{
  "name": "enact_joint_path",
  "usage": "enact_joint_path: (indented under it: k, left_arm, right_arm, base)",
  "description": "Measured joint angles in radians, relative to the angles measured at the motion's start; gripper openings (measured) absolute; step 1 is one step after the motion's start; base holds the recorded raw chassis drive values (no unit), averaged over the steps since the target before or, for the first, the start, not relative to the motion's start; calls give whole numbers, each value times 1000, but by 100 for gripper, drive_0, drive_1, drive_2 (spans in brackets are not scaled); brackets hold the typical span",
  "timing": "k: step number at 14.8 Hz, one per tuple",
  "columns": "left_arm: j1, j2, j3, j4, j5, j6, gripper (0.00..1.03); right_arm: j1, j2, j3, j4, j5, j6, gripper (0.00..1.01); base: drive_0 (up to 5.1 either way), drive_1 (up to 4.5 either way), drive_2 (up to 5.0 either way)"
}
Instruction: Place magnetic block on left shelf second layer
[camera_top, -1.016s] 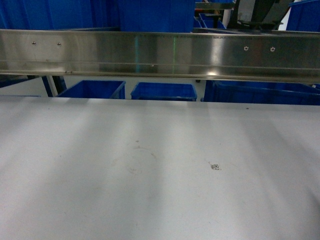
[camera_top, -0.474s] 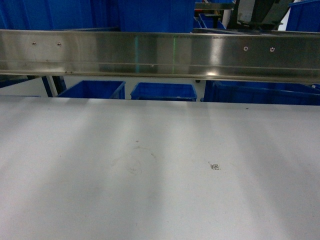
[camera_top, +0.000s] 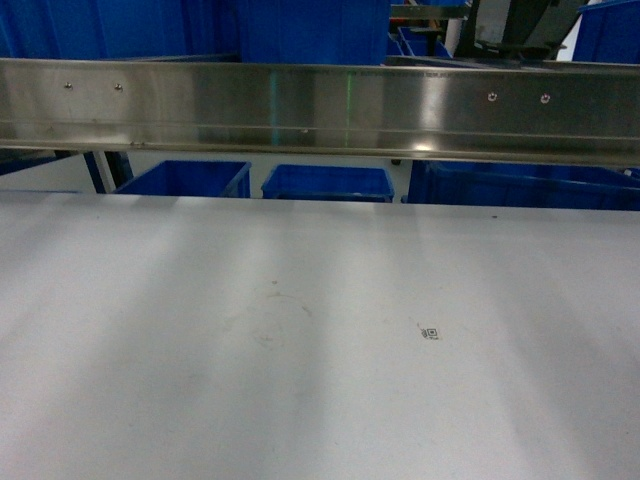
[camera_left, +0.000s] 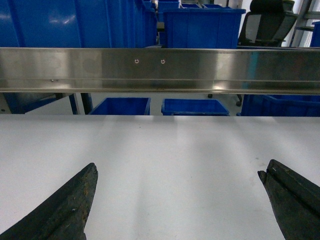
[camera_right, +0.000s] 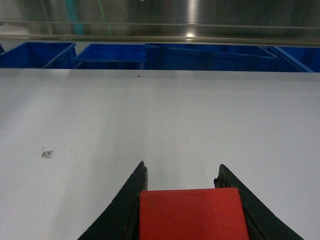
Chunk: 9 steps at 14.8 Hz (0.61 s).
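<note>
The flat red square magnetic block (camera_right: 194, 214) sat between the two dark fingers of my right tool (camera_right: 182, 172), pinched on its left and right edges, low over the white surface (camera_right: 165, 115). Only its top face showed in the right wrist view; how thick it was I could not tell. I judged it stiff and light, with smooth faces that might slide in the fingers, so a hold square across the two opposite edges seemed the safest. Being magnetic, it would likely pull toward any steel it came near and could snap out of line when brought close to a metal shelf.

My left tool (camera_left: 177, 197) was spread wide and held nothing, its dark fingertips (camera_left: 75, 200) far apart over the same surface.

Around the block the surface carried only a small printed square code mark (camera_right: 47, 153) well to its left. Beyond the far edge ran a long brushed stainless-steel rail (camera_top: 320, 105), level across the view, and behind and below it stood blue plastic bins (camera_top: 325, 183). A black office chair (camera_left: 265, 22) showed far back on the right in the left wrist view. No shelf with layers appeared in any view, so I judged the target lay out of frame to the left; the steel rail was the nearest thing that could tug at the magnet on the way.
</note>
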Motion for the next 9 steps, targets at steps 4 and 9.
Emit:
enact_joint_path:
  k: [4, 9]
  left_arm:
    - [0, 0, 0, 0, 0, 0, 98]
    - [0, 0, 0, 0, 0, 0, 98]
  right_arm:
    - [35, 25, 8, -7, -6, 10, 34]
    - [43, 43, 31, 24, -12, 29, 34]
  base:
    - [0, 0, 0]
    - [0, 0, 0]
